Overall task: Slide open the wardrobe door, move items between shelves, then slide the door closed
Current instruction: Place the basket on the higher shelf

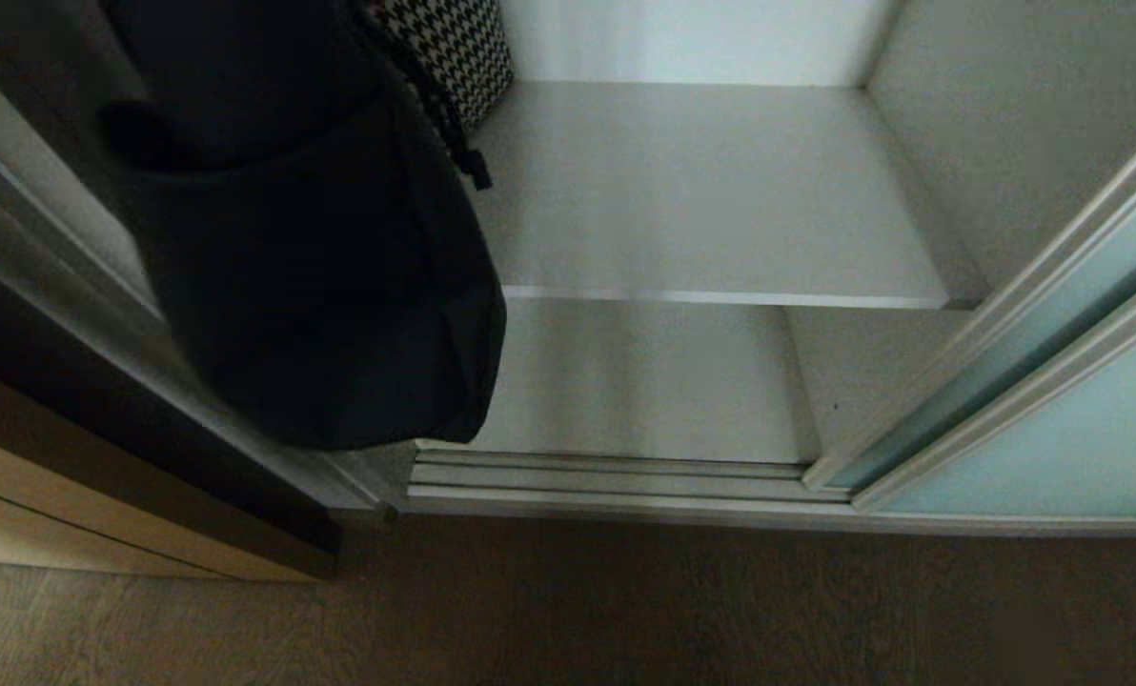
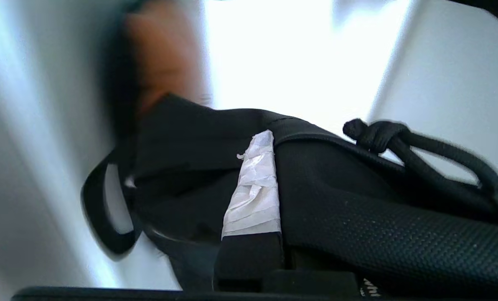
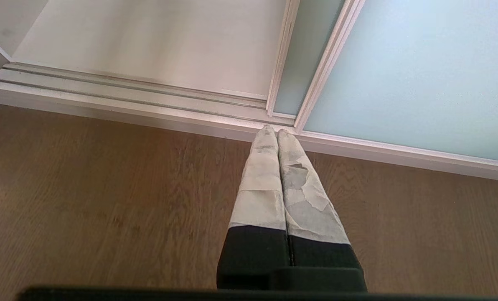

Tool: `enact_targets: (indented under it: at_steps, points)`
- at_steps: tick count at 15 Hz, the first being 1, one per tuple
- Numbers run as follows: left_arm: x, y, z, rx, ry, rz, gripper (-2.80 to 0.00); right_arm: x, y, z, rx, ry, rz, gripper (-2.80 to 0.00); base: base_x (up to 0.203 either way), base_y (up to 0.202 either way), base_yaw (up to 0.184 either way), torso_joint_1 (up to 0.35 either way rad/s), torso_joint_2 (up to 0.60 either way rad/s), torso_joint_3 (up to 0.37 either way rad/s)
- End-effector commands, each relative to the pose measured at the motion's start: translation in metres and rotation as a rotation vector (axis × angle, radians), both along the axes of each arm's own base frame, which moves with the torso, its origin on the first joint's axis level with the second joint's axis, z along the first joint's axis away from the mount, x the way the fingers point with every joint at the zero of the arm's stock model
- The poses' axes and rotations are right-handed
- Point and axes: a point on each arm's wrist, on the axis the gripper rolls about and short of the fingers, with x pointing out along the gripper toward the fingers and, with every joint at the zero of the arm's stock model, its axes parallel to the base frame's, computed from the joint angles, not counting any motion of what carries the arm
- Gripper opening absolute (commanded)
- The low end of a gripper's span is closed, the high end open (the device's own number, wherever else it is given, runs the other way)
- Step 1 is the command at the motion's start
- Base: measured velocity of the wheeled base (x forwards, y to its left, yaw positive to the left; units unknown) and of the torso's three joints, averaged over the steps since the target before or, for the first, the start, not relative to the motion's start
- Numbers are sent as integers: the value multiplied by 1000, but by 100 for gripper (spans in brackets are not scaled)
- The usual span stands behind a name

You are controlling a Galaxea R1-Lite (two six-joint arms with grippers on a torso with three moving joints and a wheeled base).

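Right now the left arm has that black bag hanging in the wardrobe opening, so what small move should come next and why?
Probably carry the black bag a bit further in over the upper shelf, then lower it. The left gripper has its jaws shut on the bag, which hangs at the opening's left side, resting on nothing, and that shelf lies bare to the right of a houndstooth thing.

Frosted pale glass door (image 1: 1092,429) in a brushed metal frame, matte grey shelves (image 1: 711,191), soft black cloth bag (image 1: 320,276), grainy wood floor (image 1: 625,610).
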Motion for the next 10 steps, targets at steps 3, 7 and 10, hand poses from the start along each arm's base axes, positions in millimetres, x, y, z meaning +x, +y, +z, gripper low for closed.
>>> enact_targets:
  at_steps: [3,7,10]
  points:
    - [90,-68,-17,42,48,-61,-280,0,0,0,-1,0,1,-280,0,0,0,0,0,0]
    - [152,-109,-9,-22,-61,-60,-280,0,0,0,-1,1,1,-280,0,0,0,0,0,0]
    - [182,-122,-3,-62,-142,-35,-280,0,0,0,-1,0,1,-280,0,0,0,0,0,0]
